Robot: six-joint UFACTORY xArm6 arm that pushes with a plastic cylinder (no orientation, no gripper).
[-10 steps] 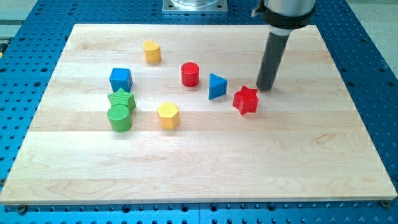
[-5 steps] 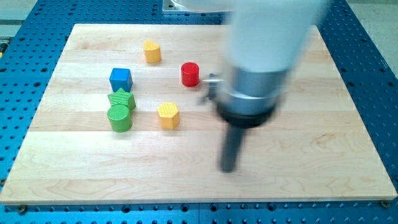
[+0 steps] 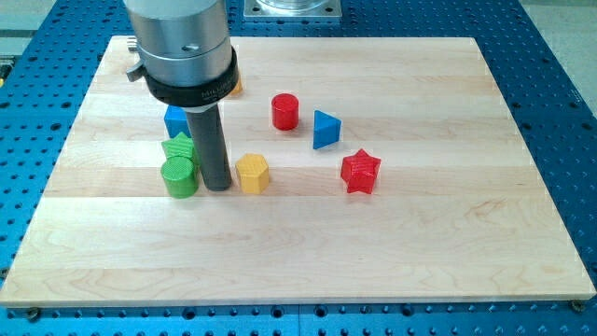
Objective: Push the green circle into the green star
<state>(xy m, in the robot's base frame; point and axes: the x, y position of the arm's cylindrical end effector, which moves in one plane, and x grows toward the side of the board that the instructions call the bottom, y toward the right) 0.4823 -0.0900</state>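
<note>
My tip [image 3: 216, 187] is resting on the worktop [image 3: 420, 243] between the green circle [image 3: 178, 176] at its 9 o'clock and the yellow hexagon [image 3: 252, 173] at 3 o'clock, seemingly just beside both. The green star [image 3: 178, 148] is touching the circle at 12 o'clock.

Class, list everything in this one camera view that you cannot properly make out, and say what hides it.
- Yellow block near the view's top: mostly hidden behind the arm's collar; shape unclear.
- Blue cube: partly covered by the rod.
- Green star: its right side is behind the rod.
- Gap between my tip and the green circle: too small to tell contact.
- Arm above the collar: cut off by the top edge.
</note>
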